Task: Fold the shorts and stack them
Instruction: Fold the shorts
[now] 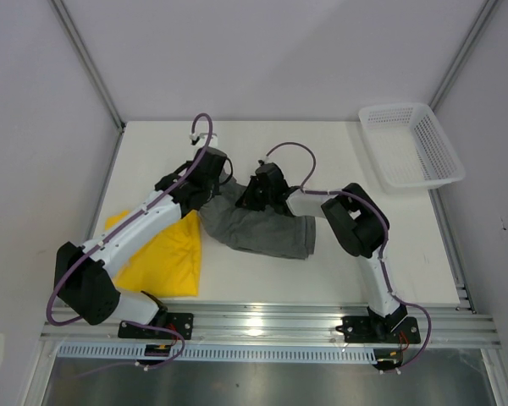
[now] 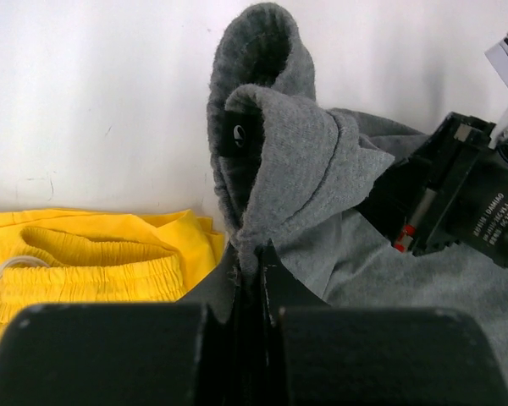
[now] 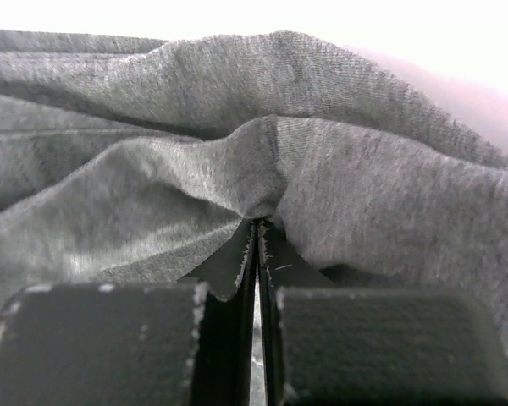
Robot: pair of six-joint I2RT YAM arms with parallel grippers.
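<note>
While the left end effector (image 2: 252, 258) and right end effector (image 3: 256, 228) each pinch the grey shorts (image 1: 267, 230) mid-desk (image 1: 339, 161), the right should probably let go and regrip as the left keeps hold, higher up; yellow shorts (image 1: 168, 258) lie near-left.

Robot lab cell, not a home or shop. The left arm (image 1: 144, 222) and right arm (image 1: 360, 224) are bolted side by side to an aluminium rail (image 1: 271, 321) at the near edge of a bare white tabletop (image 1: 322, 144). Plain white wall panels (image 1: 262, 51) enclose three sides, framed by metal corner posts (image 1: 85, 59). Purple cables (image 1: 292, 145) loop loose along the arms. A slotted strip (image 1: 262, 349) runs below the rail.
</note>
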